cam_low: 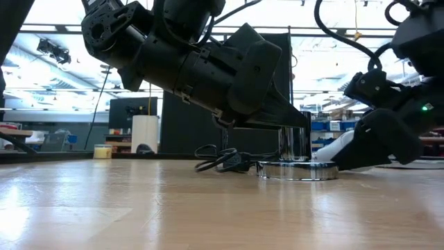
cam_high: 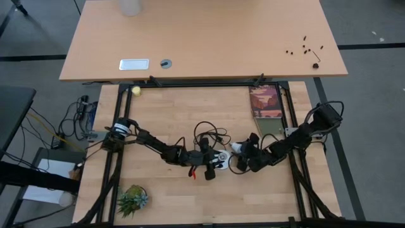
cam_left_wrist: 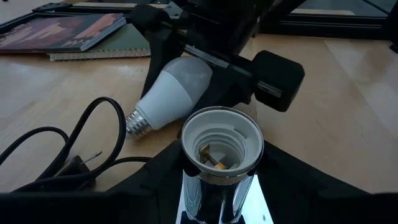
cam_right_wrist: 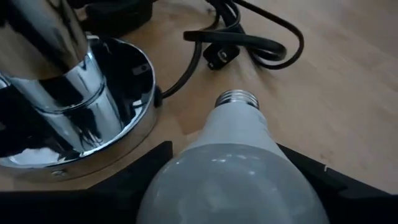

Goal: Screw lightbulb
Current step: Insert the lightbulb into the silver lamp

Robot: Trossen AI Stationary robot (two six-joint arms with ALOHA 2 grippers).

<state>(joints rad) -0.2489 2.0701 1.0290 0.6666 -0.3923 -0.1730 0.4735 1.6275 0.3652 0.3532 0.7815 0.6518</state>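
The lightbulb (cam_right_wrist: pixel 236 168), white with a silvery screw base (cam_right_wrist: pixel 236 99), lies on its side on the wooden table (cam_high: pixel 266 196), just right of the socket. My right gripper (cam_right_wrist: pixel 225 146), also seen from above (cam_high: pixel 243 152), reaches in from the right and is shut on its globe. The chrome socket (cam_left_wrist: pixel 221 140) stands upright on its round disc (cam_low: pixel 297 170) with its white threaded mouth up, and its black cord (cam_high: pixel 205 133) coils behind it. My left gripper (cam_left_wrist: pixel 217 186) comes from the left (cam_high: pixel 212 159) and is shut on the socket. My left gripper pinches the socket's chrome neck (cam_left_wrist: pixel 217 196) between its two fingers (cam_left_wrist: pixel 155 183), below the white mouth. It comes slanting down from the table's left. The socket stands upright with its disc on the table. My right gripper pinches the wide white globe (cam_right_wrist: pixel 186 158) of the lightbulb, one finger (cam_right_wrist: pixel 134 174) on each side. It comes slanting down from the table's right, the fingers lying along the bulb. The screw base points away from the gripper, and the bulb lies on the table.
The cord's plug (cam_right_wrist: pixel 217 57) and loops lie just beyond the bulb's screw base. Stacked books (cam_high: pixel 266 104) rest at the far right, a small plant (cam_high: pixel 133 199) at the near left and a yellow ball (cam_high: pixel 135 90) at the far left corner.
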